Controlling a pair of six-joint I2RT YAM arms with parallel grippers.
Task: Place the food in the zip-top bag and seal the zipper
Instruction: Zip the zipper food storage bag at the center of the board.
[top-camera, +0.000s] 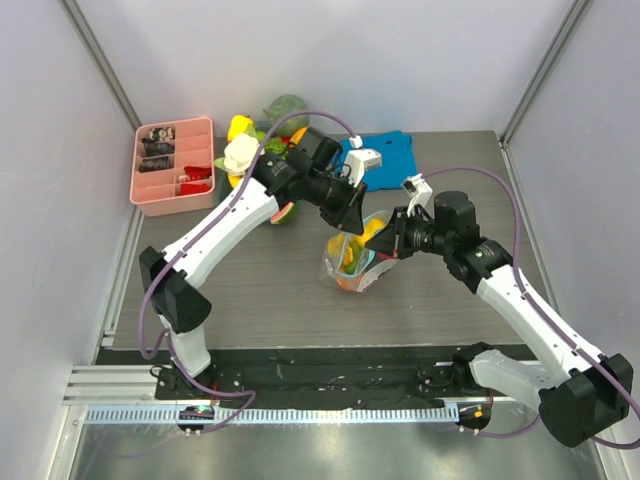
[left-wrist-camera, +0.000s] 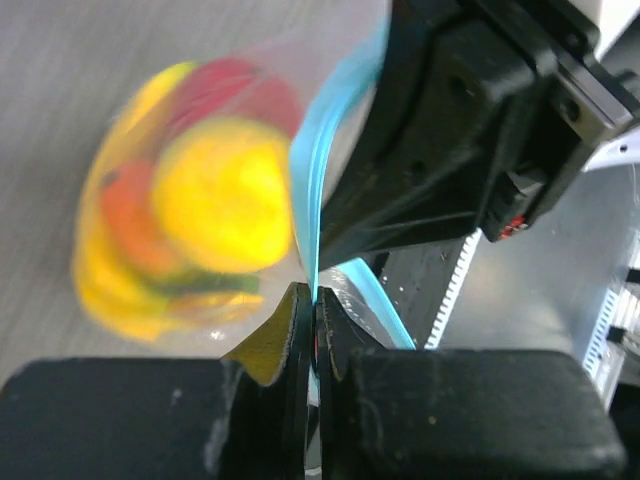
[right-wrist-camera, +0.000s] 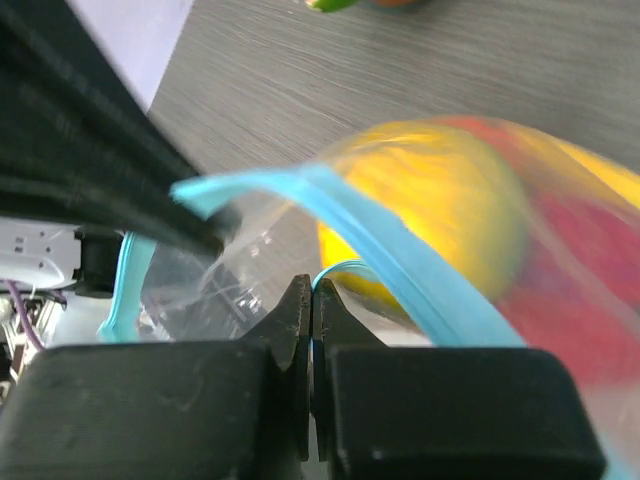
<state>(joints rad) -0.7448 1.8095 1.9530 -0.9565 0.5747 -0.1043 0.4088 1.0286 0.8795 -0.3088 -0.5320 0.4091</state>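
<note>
In the top view the bag (top-camera: 345, 272) sits at mid-table with the food (top-camera: 350, 256) inside it. It hangs just below both claws. The left claw (top-camera: 351, 230) reaches its upper edge from the far left and the right claw (top-camera: 386, 248) reaches it from the right. The two sets of tips are close together, so neither arm is clearly nearer. Bare table lies on the near side of the bag. A blue cloth (top-camera: 392, 155) lies beyond the claws and a pink tray (top-camera: 170, 170) sits well off to the far left.

In the left wrist view the left claw (left-wrist-camera: 314, 312) is pinched narrow on the zipper (left-wrist-camera: 312, 190). The strip rises straight out of the jaws, with its long axis in line with the fingers. The food (left-wrist-camera: 215, 195) bulges to the left of the strip. The black body of the right claw stands just to the right, very near. A second teal run curves off to the lower right, so the mouth looks not yet fully pressed shut.

In the right wrist view the right claw (right-wrist-camera: 312, 300) is also closed tight, with the zipper (right-wrist-camera: 400, 262) nipped at its tips. The strip runs up and left across the view, then down to the right over the food (right-wrist-camera: 430, 195). A finger of the left claw (right-wrist-camera: 150, 215) meets the strip just to the upper left. Room between the two claws is scant, so a slide along the strip probably has to go outward, away from the other claw.
</note>
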